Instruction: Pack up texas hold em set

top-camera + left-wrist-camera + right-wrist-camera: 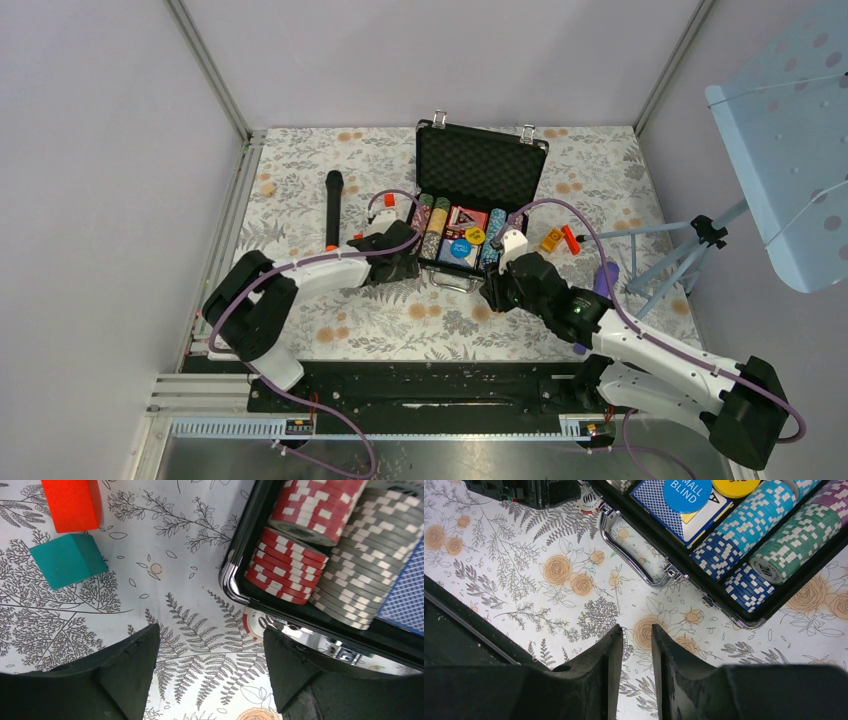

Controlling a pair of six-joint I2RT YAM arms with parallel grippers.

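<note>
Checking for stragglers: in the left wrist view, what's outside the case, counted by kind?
Red block: 1
Teal block: 1
Loose chip: 1
Total: 3

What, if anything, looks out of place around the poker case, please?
One red-and-white poker chip lies on the tablecloth outside the briefcase, partly under its near edge, just ahead of the open left tool. The other chips sit inside it.
</note>
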